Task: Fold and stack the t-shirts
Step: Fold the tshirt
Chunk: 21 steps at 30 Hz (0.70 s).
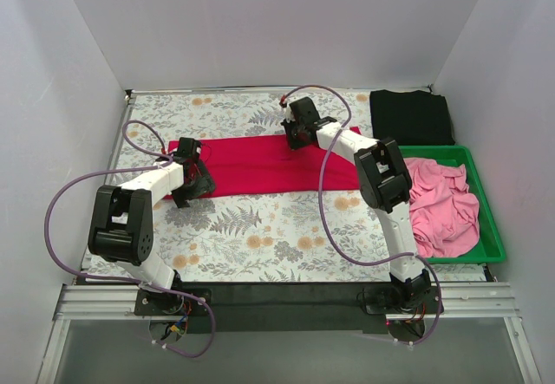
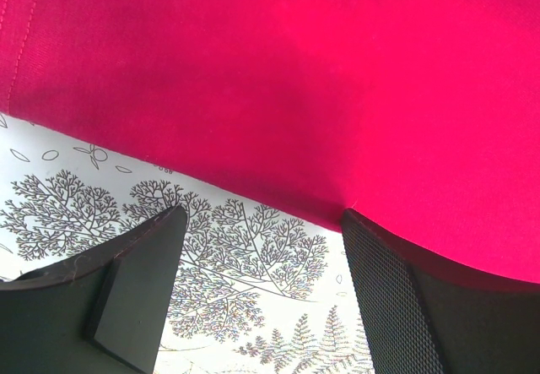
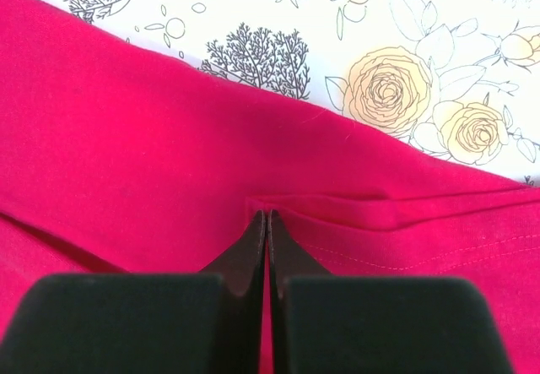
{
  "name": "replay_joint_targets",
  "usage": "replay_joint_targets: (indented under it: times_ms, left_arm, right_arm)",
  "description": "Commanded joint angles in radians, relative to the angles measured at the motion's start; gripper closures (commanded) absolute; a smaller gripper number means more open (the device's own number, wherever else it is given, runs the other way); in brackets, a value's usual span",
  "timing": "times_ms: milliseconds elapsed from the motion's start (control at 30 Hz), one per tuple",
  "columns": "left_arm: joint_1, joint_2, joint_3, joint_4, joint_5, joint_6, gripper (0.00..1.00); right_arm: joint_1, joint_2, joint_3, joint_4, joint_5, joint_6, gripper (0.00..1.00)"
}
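Note:
The crimson red t-shirt (image 1: 260,165) lies as a long folded strip across the floral tablecloth (image 1: 260,237). My left gripper (image 1: 195,189) is open at the strip's near left edge; in the left wrist view (image 2: 263,222) its right finger (image 2: 396,298) meets the red hem (image 2: 278,95) and the left finger is over bare tablecloth. My right gripper (image 1: 295,134) is at the strip's far edge, shut (image 3: 267,215) on a fold of the red cloth (image 3: 169,154). A folded black t-shirt (image 1: 410,115) lies at the back right. Pink t-shirts (image 1: 442,206) are heaped in the bin.
The green plastic bin (image 1: 488,228) stands along the right edge of the table. White walls close the table in on the left, back and right. Purple cables loop off both arms over the tablecloth.

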Motion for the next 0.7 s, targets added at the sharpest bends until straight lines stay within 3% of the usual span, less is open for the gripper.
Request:
replay_joint_targets:
  times_ms: [0,467,533,667]
  left_arm:
    - [0.003,-0.022,-0.035,-0.031,0.039,-0.010,0.31]
    - [0.003,-0.025,-0.047,-0.040,0.030,-0.019,0.31]
    - [0.003,-0.025,-0.037,-0.043,0.029,-0.018,0.31]
    - [0.003,-0.030,-0.021,-0.049,0.024,-0.015,0.30]
  right_arm:
    - [0.005,0.003,0.061,0.006,0.001,0.002,0.99]
    - [-0.010,0.009,0.105,0.023,0.024,0.015,0.98]
    - [-0.010,0.010,0.102,0.023,-0.003,0.012,0.83]
    - [-0.028,-0.029,0.102,0.021,-0.048,0.009,0.70]
